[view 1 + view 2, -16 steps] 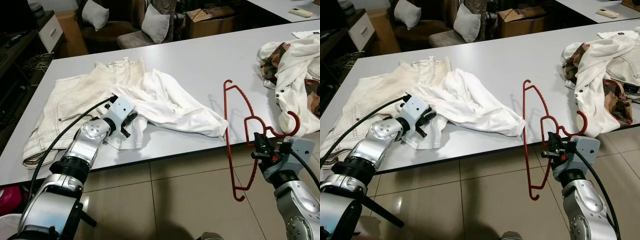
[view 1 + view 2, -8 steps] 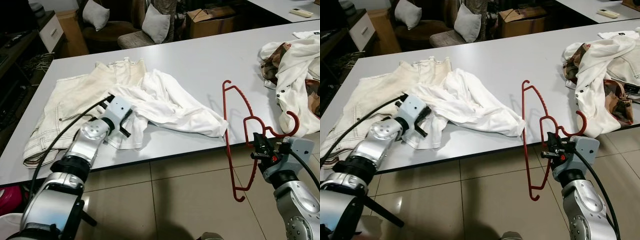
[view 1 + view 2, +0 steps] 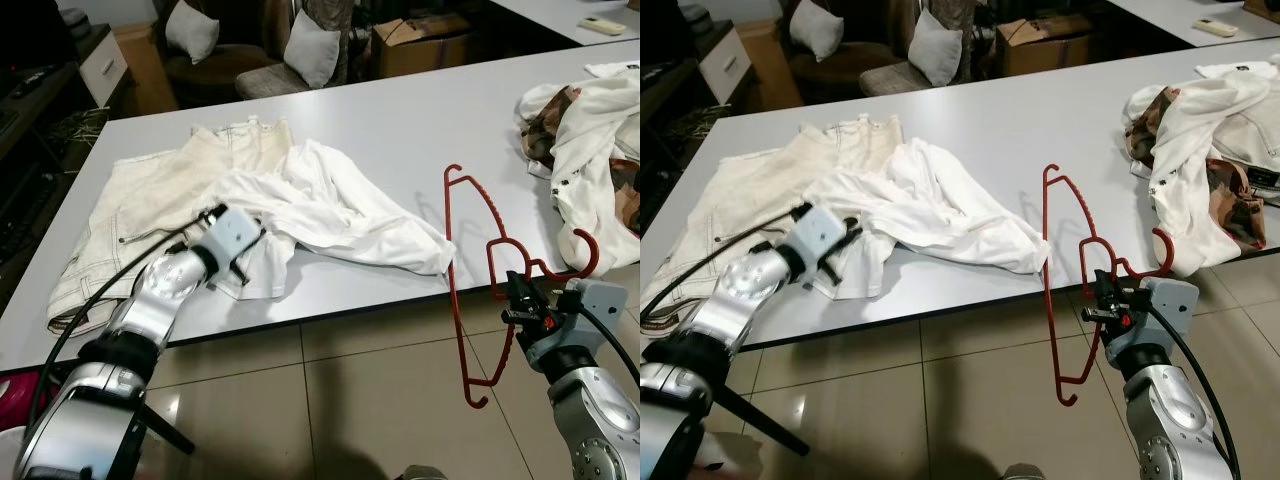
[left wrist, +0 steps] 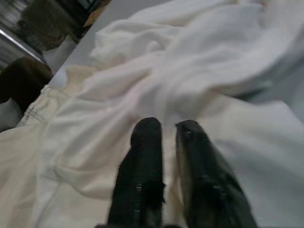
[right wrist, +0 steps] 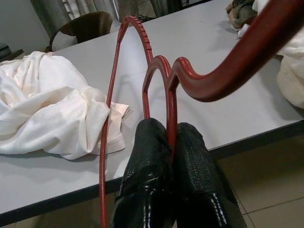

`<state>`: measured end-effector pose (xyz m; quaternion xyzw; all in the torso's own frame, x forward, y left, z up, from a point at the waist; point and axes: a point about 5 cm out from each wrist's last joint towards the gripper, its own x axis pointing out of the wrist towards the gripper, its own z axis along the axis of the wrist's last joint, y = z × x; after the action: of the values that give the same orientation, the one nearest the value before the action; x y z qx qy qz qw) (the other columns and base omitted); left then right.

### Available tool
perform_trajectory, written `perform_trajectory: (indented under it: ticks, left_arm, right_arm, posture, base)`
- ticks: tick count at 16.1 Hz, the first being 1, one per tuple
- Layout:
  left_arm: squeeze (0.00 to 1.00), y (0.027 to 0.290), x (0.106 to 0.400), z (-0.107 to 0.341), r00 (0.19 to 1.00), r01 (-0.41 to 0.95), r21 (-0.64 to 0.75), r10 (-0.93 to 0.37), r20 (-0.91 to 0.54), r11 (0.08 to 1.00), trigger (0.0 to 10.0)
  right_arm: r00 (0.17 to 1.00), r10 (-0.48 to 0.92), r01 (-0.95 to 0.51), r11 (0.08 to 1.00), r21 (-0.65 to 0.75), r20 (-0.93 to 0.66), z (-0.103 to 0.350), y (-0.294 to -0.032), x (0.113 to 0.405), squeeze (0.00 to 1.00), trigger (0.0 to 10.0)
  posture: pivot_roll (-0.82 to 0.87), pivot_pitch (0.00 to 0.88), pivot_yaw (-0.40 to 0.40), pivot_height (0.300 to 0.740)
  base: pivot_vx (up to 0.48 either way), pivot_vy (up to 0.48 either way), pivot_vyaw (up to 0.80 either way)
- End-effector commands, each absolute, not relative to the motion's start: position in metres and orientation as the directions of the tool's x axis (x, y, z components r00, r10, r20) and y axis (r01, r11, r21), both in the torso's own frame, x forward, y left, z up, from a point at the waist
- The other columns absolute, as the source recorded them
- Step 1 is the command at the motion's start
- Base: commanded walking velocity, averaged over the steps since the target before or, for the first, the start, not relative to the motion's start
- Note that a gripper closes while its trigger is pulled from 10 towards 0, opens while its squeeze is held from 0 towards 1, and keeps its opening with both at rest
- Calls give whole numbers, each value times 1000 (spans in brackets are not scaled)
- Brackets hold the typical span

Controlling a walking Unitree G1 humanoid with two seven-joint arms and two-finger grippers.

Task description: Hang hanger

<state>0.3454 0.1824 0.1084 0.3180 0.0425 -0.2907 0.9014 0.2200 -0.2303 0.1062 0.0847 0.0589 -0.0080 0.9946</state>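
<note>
A red plastic hanger [image 3: 453,262] hangs upright just off the table's near edge, its hook [image 3: 583,252] pointing right. My right gripper [image 3: 517,291] is shut on the hanger's neck [image 5: 171,102], with both fingers pressed against the red bar. A crumpled white shirt [image 3: 340,212] lies on the white table [image 3: 400,110], to the left of the hanger. My left gripper [image 3: 241,262] rests at the shirt's near left edge. In the left wrist view its fingers [image 4: 147,142] sit close together, slightly apart, with no cloth held between them.
Cream trousers [image 3: 140,195] lie under the shirt at the table's left. A pile of white and patterned clothes [image 3: 590,130] sits at the right end. Behind the table stand chairs with cushions [image 3: 310,45] and a cardboard box [image 3: 425,40]. Tiled floor [image 3: 350,400] lies below me.
My left arm has drawn back towards the left and turned its wrist, staying at the shirt's edge. The right gripper and hanger have barely moved, dropping slightly.
</note>
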Motion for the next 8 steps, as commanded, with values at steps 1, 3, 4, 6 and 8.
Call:
perform_trajectory:
  ticks: [1, 3, 4, 6, 8]
  left_arm:
    - [1000, 180, 343, 110, 804, 575, 575, -532, -266, 582, 10000]
    - [1000, 175, 344, 110, 804, 569, 590, -538, -254, 573, 10000]
    - [1000, 175, 344, 110, 807, 563, 601, -535, -250, 568, 10000]
    - [1000, 171, 347, 110, 817, 544, 635, -518, -252, 549, 10000]
    - [200, 167, 350, 108, 812, 554, 639, -514, -275, 534, 10000]
  right_arm:
    - [991, 21, 4, 984, 179, -136, 103, -224, 221, 0, 10000]
    - [990, 25, 0, 984, 178, -136, 104, -224, 221, 0, 10000]
    - [990, 26, -1, 984, 178, -136, 104, -224, 221, 0, 10000]
    - [990, 29, -5, 985, 175, -136, 104, -224, 222, 0, 10000]
    - [991, 23, 0, 985, 172, -130, 105, -226, 222, 0, 10000]
  posture:
    - [-247, 0, 136, 740]
    - [-248, 0, 131, 740]
    - [-248, 0, 131, 740]
    - [-255, 0, 137, 740]
    - [-263, 0, 145, 740]
  base:
    - [0, 0, 0]
    - [0, 0, 0]
    - [0, 0, 0]
    - [0, 0, 0]
    - [0, 0, 0]
